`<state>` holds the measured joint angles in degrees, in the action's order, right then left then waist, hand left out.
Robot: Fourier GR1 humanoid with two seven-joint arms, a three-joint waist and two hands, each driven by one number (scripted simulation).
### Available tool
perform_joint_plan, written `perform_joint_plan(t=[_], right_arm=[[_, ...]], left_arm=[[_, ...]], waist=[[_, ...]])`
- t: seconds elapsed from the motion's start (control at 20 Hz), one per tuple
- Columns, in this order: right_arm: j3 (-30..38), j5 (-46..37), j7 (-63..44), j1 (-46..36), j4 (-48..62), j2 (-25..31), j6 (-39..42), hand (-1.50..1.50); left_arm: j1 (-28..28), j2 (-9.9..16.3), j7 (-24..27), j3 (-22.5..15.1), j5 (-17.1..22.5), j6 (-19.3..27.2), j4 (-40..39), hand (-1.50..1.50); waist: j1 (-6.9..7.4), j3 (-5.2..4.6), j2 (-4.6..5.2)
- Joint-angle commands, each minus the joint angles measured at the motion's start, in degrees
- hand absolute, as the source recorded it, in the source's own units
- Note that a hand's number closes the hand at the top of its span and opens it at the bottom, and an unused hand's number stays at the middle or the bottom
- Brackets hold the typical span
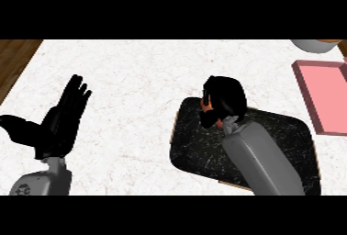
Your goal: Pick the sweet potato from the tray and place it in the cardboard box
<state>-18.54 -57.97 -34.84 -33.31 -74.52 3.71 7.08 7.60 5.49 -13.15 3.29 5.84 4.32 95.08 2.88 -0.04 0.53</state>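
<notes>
1. Right black hand (224, 102) over the far left corner of the dark speckled square tray with a pale wooden rim (196, 151), grey forearm running up across the tray from the lower edge.
2. Fingers (209, 115) curled downward and closed round the orange sweet potato (206, 105); only a small orange sliver visible at the hand's left side, the rest hidden under the palm.
3. Whether lifted off the tray or touching it: cannot tell.
4. Left black hand (58, 126) at the left over the white marbled counter (136, 73), fingers straight and together pointing away, thumb spread out to the left, holding nothing, resting.
5. Shallow pink rectangular box (325, 94) at the right edge, close to the tray's far right corner, partly cut off.
6. Rim of a pale round bowl (315, 44) at the top right.
</notes>
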Motion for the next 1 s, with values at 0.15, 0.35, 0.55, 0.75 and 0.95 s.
perform_joint_plan(t=[0.15, 0.35, 0.55, 0.75, 0.95], right_arm=[[-2.7, -1.7, -2.0, -17.1, 8.5, -3.6, 1.8, 1.50], [1.7, -1.5, -7.7, -18.7, 3.8, -3.7, -7.1, 1.50], [4.5, -6.8, -13.7, -21.1, 3.3, -3.7, -9.8, 1.50], [7.4, -10.9, -17.7, -21.3, 0.1, -0.4, -10.9, 1.50], [13.8, -7.6, -16.8, -22.0, -2.4, 5.1, -6.8, 1.50]], left_arm=[[0.6, 0.6, 1.1, 1.3, 0.1, -0.2, -1.3, 0.00], [0.8, 1.7, 1.1, 3.3, 1.6, -1.0, -2.5, 0.00], [1.1, 2.9, 0.5, 4.6, 2.4, -1.4, -1.7, 0.00], [-1.6, 0.8, -2.0, 1.7, -0.1, 1.3, 2.6, 0.00], [-1.3, 0.1, 1.6, 1.7, 0.2, 0.0, -1.1, 0.00]], waist=[[-1.79, 0.02, -0.43], [-1.90, 0.01, -0.40], [-2.58, 0.01, -0.56], [-2.63, 0.06, -0.76], [-3.08, 0.03, -0.68]])
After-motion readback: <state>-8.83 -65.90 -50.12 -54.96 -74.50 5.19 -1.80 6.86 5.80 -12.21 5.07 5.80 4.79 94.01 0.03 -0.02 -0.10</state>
